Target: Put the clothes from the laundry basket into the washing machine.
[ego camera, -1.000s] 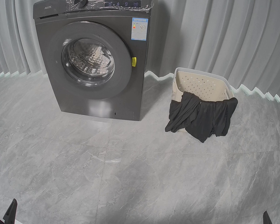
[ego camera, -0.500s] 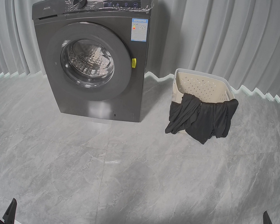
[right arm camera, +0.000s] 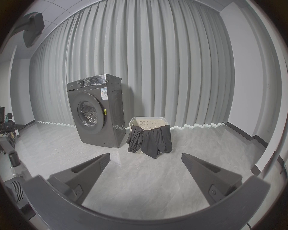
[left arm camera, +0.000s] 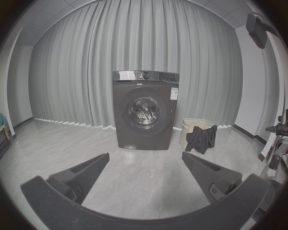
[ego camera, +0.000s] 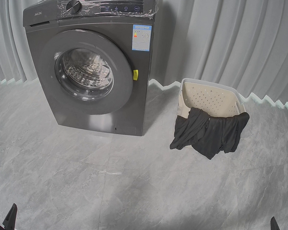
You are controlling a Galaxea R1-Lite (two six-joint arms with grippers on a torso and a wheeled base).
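Bare floor (ego camera: 116, 191) is stretching open ahead of me. The washing machine's (ego camera: 136, 109) round door (ego camera: 120, 84) is sitting shut over the drum (ego camera: 84, 74); beside it, dark clothes (ego camera: 209, 133) are hanging over the basket's (ego camera: 209, 96) near rim.

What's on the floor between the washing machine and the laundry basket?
Nothing. The head view shows bare grey floor tile between the washing machine and the laundry basket.

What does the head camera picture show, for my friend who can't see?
A dark grey front-loading washing machine, its round glass door apparently shut, stands on a grey tiled floor; to its right sits a cream plastic laundry basket with black clothes draped over its front rim. The left gripper and right gripper, both open, sit at the bottom corners.
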